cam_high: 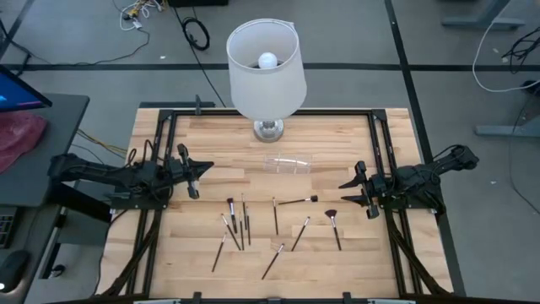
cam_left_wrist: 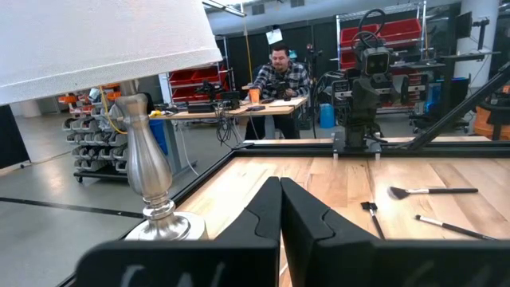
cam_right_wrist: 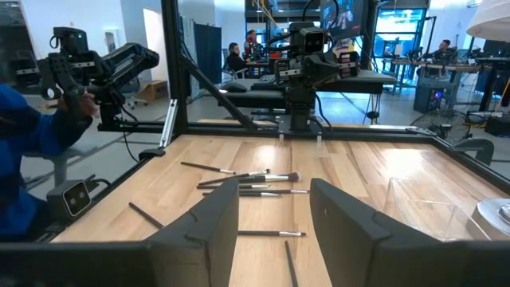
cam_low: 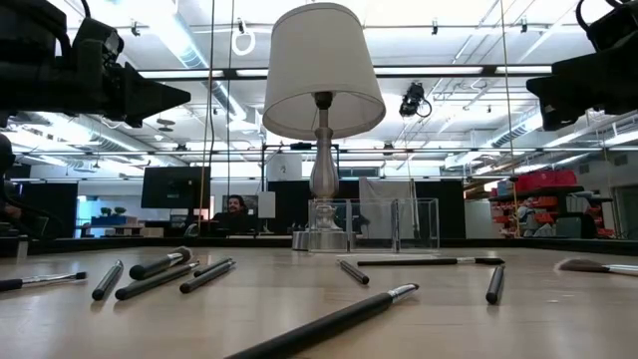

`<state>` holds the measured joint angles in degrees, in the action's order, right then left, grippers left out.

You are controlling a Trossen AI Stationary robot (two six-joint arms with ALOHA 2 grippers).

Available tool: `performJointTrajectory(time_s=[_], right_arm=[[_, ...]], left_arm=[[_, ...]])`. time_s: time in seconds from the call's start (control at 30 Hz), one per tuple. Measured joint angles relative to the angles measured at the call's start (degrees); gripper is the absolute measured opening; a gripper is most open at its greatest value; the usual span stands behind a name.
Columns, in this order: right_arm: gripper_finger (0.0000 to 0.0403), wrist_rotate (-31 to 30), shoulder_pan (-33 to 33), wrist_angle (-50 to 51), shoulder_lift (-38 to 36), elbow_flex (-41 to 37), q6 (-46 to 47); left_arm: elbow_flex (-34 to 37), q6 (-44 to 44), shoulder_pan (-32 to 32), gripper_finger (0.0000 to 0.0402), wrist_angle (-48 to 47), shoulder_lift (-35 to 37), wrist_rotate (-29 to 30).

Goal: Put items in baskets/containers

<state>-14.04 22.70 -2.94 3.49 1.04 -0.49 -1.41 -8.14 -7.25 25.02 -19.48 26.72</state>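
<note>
Fingers clenched on left gripper (cam_high: 196, 172), parted empty on right gripper (cam_high: 361, 192); lamp (cam_high: 267, 66) at twelve o'clock crowds clear box (cam_high: 288, 162), risking a knock.

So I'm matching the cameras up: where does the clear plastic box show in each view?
High view: clear box at table centre, just in front of the lamp base.
Low view: box right of the lamp stem, mid-picture.
Left wrist view: not visible.
Right wrist view: box at right, beside the lamp base.
Shared landmark: the lamp.
</note>
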Motion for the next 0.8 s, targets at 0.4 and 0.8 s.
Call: performJointTrajectory(time_s=[0.4, 0.8], right_arm=[[0.0159, 0.0, 0.02, 0.0, 0.0, 0.01, 0.0], [0.0159, 0.02, 0.02, 0.0, -0.01, 0.01, -0.01]], left_arm=[[0.0, 0.0, 0.02, 0.0003, 0.0, 0.0, 0.0], [0.0, 0.02, 0.0, 0.0003, 0.46, 0.0, 0.0]])
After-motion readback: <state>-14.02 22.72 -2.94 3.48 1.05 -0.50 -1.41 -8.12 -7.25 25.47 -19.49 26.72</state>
